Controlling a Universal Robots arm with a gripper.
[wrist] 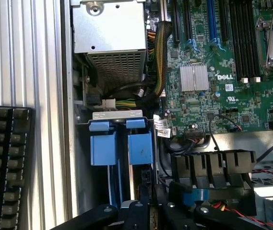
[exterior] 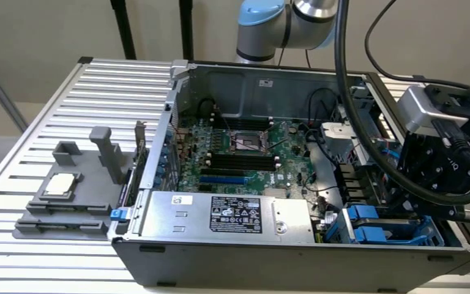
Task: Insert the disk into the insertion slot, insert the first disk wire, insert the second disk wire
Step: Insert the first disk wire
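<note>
Claw (wrist: 145,196) poised at the slot (wrist: 122,170), beside the blue-framed disk (wrist: 140,149).
My claw is shut; a square approach and a straight, even push are advised.

Ribbed bare aluminium with a dull sheen on the table (exterior: 47,104) around the computer case (exterior: 300,264). Matt dark grey sheet metal for the case walls. Inside the case: bright unpainted steel on the power supply box (exterior: 169,219), with a glossy black label (exterior: 235,214). Shiny green laminate on the motherboard (exterior: 251,174). Smooth bright blue plastic on the carrier tabs (wrist: 102,149) of the insertion slot (wrist: 117,115). Beside the case, matt grey plastic on the fixture (exterior: 71,202).
</note>
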